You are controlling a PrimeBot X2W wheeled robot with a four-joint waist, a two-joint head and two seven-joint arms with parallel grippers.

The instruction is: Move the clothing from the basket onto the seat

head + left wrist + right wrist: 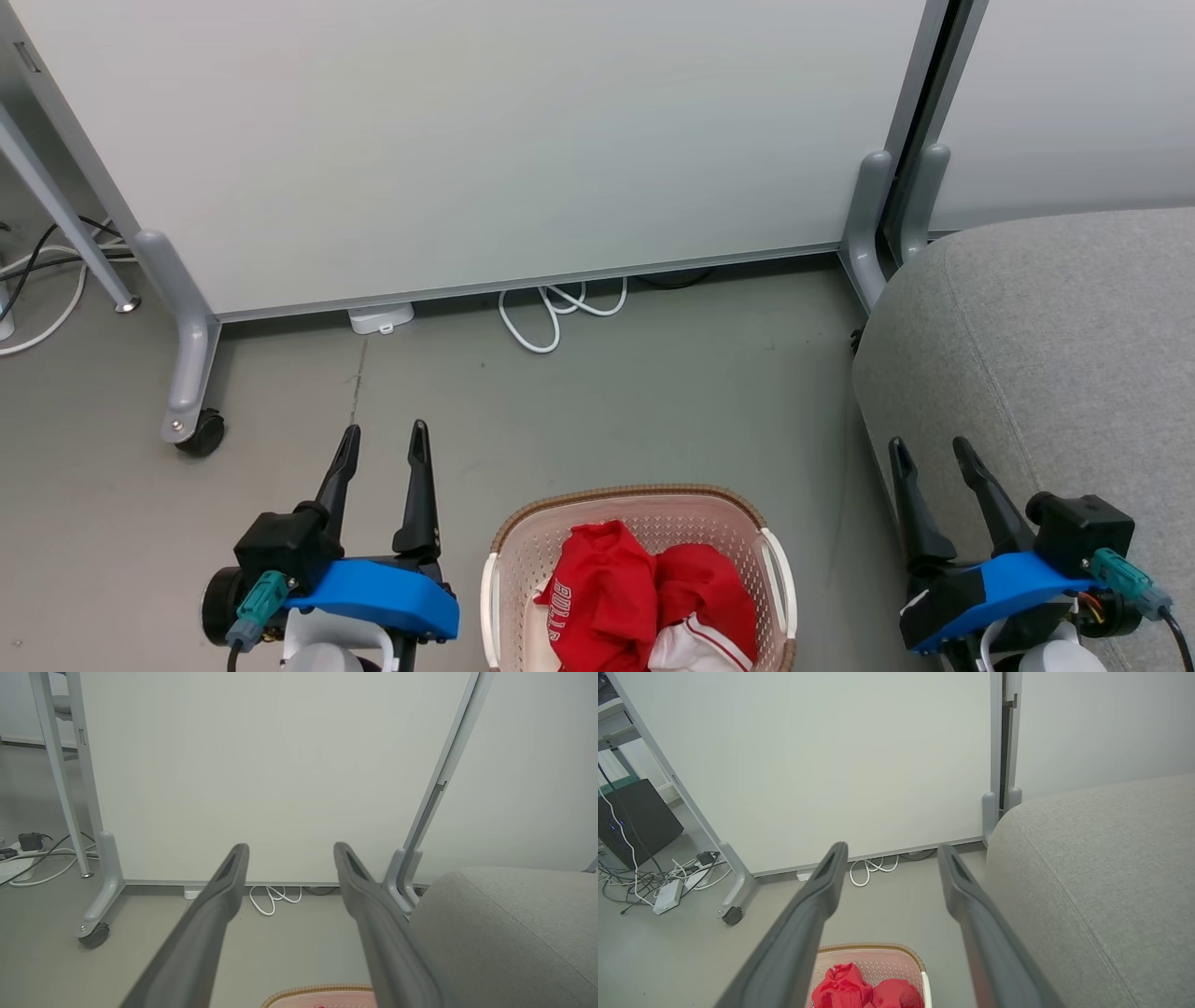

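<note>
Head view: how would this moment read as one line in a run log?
clothing: heaped in basket | seat: right of basket | left pincer: open, unloaded | right pincer: open, unloaded | task: not begun

The light is bright, even and soft. Faint shadows lie on the floor (653, 401) under the white panel (467, 140). In both wrist views the fingers (198, 933) are blurred near the lens, and the posts (427, 807) lean at the edges.
</note>
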